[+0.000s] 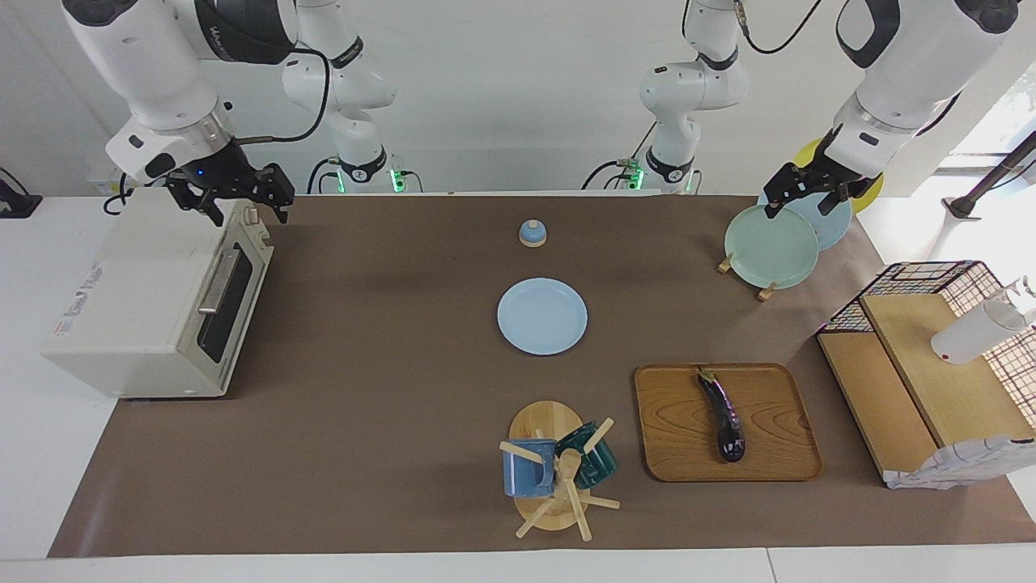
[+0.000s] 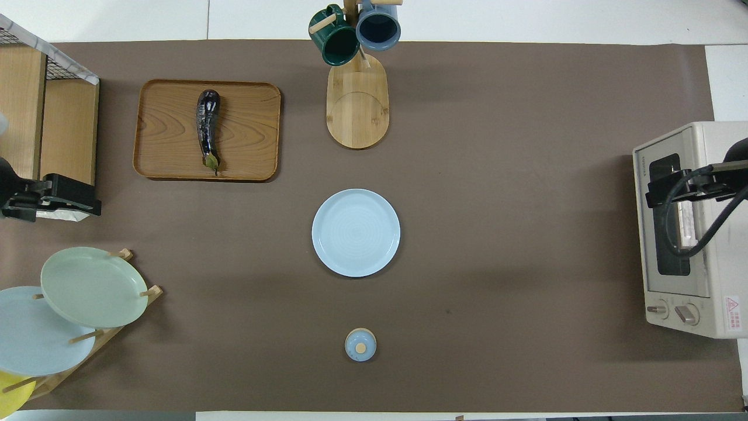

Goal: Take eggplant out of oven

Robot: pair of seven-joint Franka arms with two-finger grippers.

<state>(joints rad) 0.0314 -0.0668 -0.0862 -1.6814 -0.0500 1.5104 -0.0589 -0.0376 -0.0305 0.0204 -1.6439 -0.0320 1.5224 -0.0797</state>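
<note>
The dark purple eggplant (image 1: pixel 723 414) lies on a wooden tray (image 1: pixel 777 453), stem toward the robots; it also shows in the overhead view (image 2: pixel 207 128). The cream-white oven (image 1: pixel 137 300) stands at the right arm's end of the table with its glass door shut, and it shows in the overhead view (image 2: pixel 689 234) too. My right gripper (image 1: pixel 248 215) hangs open and empty over the oven's top edge, above the door. My left gripper (image 1: pixel 797 210) hangs open and empty near the plate rack, well away from the eggplant.
A light blue plate (image 1: pixel 541 316) lies mid-table, with a small blue lidded pot (image 1: pixel 532 233) nearer to the robots. A mug tree (image 1: pixel 558 474) with two mugs stands beside the tray. A rack of plates (image 1: pixel 770 246) and a wire-and-wood shelf (image 1: pixel 931 364) stand at the left arm's end.
</note>
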